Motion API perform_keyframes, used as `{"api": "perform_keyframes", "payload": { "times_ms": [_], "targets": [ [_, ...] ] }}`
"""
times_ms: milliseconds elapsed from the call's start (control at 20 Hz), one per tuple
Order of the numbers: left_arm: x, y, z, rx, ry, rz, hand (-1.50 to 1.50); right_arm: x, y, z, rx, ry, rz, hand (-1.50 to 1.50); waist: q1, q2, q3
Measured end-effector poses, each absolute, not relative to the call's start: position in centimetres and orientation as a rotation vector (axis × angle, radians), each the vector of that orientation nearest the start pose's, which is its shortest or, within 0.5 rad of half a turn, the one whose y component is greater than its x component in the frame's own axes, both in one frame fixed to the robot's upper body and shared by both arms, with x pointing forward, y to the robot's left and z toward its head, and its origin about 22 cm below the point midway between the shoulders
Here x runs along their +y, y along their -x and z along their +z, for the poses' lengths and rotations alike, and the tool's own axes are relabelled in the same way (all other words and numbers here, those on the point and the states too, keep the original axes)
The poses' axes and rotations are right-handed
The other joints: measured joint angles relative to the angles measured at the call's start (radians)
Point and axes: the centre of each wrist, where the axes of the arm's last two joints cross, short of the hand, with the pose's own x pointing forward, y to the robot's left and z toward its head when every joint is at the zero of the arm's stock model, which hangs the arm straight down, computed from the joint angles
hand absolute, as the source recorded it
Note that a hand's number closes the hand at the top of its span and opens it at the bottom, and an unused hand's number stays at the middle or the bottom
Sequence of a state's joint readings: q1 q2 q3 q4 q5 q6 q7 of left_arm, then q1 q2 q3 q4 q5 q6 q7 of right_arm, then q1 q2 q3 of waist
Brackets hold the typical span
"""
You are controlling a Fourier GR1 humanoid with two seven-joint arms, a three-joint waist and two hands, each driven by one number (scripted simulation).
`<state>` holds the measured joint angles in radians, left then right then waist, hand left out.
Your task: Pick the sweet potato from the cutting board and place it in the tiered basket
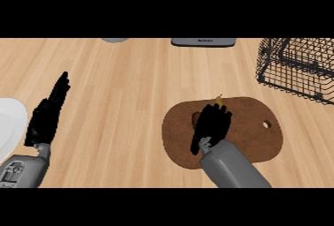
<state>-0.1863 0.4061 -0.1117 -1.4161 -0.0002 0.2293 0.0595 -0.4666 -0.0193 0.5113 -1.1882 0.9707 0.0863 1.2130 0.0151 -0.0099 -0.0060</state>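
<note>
Right robot hand [212, 126] covers sweet potato [219, 100] — tip showing — on cutting board [257, 132].

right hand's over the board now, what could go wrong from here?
1. The right hand hides most of the sweet potato; only a tip shows, so the grasp may be off-centre and slip.
2. The wire basket sits far right and back; the carry could clip its rim.
3. Lifting might drag the cutting board.
</note>
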Motion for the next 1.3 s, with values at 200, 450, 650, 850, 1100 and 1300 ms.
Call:
{"api": "perform_keyframes", "payload": {
  "times_ms": [200, 450, 650, 850, 1100, 1300],
  "targets": [
    [29.7, -28.4, 3.1, -1.540, -0.424, -0.236, 0.00, -7.0, -30.3, 1.0, -0.628, 1.109, 0.976, 1.50, 0.000, -0.007, -0.004],
    [29.8, -28.5, 3.1, -1.540, -0.417, -0.233, 0.00, -6.2, -30.4, 1.5, -0.652, 1.108, 1.000, 1.50, 0.001, -0.006, -0.004],
    [29.7, -28.2, 3.1, -1.535, -0.421, -0.234, 0.00, -6.0, -30.0, 2.0, -0.700, 1.091, 0.967, 1.50, -0.003, -0.005, -0.003],
    [29.3, -28.3, 3.0, -1.546, -0.421, -0.243, 0.00, -6.4, -32.8, 3.6, -0.765, 1.015, 0.908, 1.50, 0.005, 0.006, 0.001],
    [29.1, -28.6, 3.6, -1.556, -0.408, -0.253, 0.00, -7.6, -37.0, 6.3, -0.905, 0.884, 0.767, 1.50, 0.021, 0.019, 0.006],
    [29.0, -28.6, 3.5, -1.561, -0.411, -0.252, 0.00, -8.0, -39.0, 9.1, -1.080, 0.895, 0.576, 1.50, 0.020, 0.020, 0.007]
  ]
}}
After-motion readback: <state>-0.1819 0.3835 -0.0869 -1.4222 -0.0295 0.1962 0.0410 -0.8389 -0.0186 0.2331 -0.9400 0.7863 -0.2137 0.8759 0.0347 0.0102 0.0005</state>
